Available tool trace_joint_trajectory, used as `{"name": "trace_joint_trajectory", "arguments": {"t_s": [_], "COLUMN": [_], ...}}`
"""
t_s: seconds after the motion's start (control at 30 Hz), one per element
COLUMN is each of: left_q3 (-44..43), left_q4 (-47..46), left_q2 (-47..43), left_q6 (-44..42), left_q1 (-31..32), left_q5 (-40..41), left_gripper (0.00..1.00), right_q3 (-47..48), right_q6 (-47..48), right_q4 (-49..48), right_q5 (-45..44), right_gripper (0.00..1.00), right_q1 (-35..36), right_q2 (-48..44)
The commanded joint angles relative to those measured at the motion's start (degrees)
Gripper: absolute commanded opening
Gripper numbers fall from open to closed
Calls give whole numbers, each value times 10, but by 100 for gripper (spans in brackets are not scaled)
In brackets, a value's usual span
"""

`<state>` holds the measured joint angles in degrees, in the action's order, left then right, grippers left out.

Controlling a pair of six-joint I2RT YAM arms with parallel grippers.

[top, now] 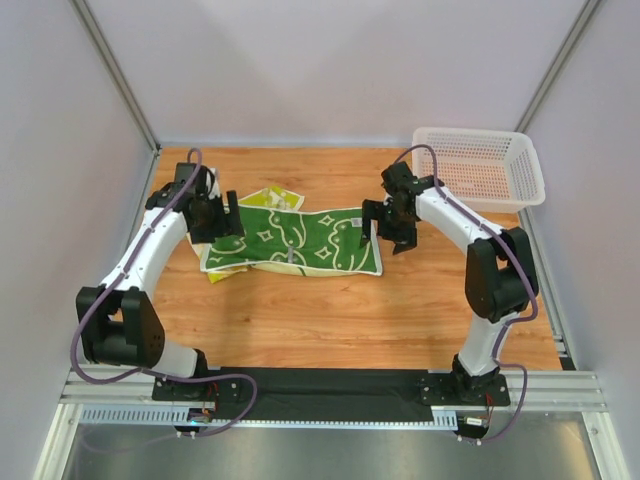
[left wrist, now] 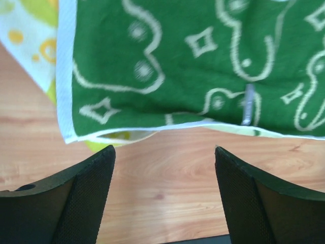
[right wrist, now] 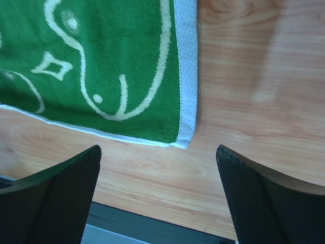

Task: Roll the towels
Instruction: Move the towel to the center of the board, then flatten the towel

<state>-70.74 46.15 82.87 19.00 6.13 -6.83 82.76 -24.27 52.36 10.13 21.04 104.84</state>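
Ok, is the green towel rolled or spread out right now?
Spread out. The green towel lies flat on the table, its corners unrolled in both wrist views; a paler towel peeks from under it.

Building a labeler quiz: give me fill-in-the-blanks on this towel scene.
1. The green towel lies ___ on the table, not rolled.
2. The left gripper and right gripper are both ___.
3. The basket stands at the table's far ___ corner.
4. A second towel shows at the green towel's ___ end.
Missing words: flat; open; right; left.
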Motion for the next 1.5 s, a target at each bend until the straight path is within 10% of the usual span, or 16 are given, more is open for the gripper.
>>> {"name": "trace_joint_trajectory", "arguments": {"t_s": [0.0,0.77,1.47], "left_q3": [57,131,97], "left_q4": [8,-38,-98], "left_q2": [-7,54,148], "left_q6": [40,62,72], "left_q1": [-49,-124,-139], "left_q5": [-43,43,67], "left_gripper": [84,85,59], "right_q3": [-22,-58,-68], "right_q6": [-20,-45,-31], "right_q4": [8,-60,-62], "right_q5": [8,86,90], "right_gripper": [94,88,87], "right_q1": [-6,-6,-7], "right_q2": [-1,60,74]}}
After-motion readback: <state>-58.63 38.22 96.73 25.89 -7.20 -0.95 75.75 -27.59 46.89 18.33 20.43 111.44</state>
